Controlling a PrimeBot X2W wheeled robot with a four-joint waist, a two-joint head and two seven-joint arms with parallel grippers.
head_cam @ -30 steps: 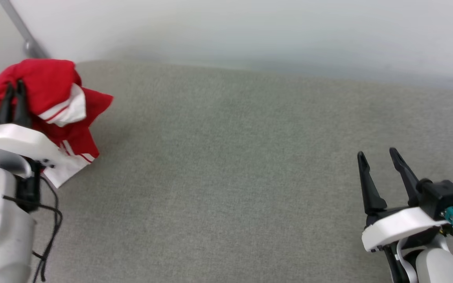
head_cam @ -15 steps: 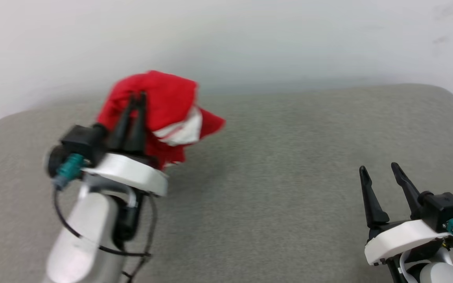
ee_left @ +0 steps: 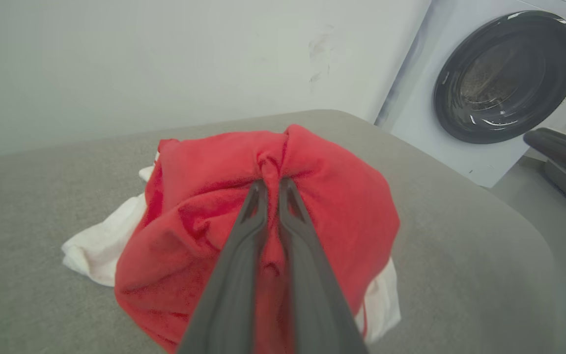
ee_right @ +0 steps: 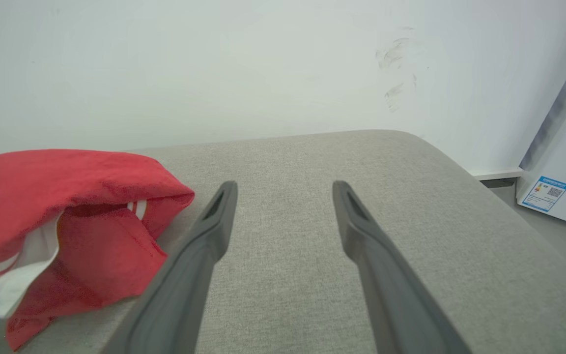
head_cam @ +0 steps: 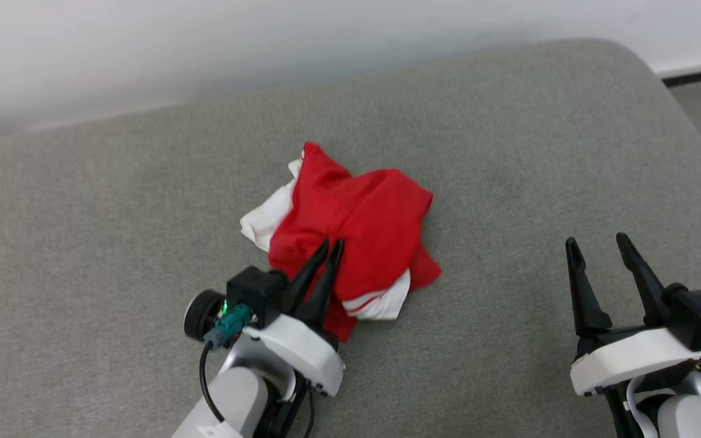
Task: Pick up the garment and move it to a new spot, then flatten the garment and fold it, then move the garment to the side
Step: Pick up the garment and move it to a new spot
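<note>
Nearest, the right end effector [head_cam: 597, 240] hovers spread and empty over the grey table [head_cam: 509, 134], while the left end effector [head_cam: 332, 244] is pressed together, pinching a fold of the red jersey [head_cam: 356, 210]. The jersey sits in a crumpled heap mid-table, so the move to a new spot looks nearly done. The next step is to let go and find its edges to spread it flat.

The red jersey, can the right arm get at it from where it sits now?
Probably yes. The right gripper has its fingers open, and only bare grey cushion lies between it and the red jersey, bunched to its left, pinched by the left gripper.
</note>
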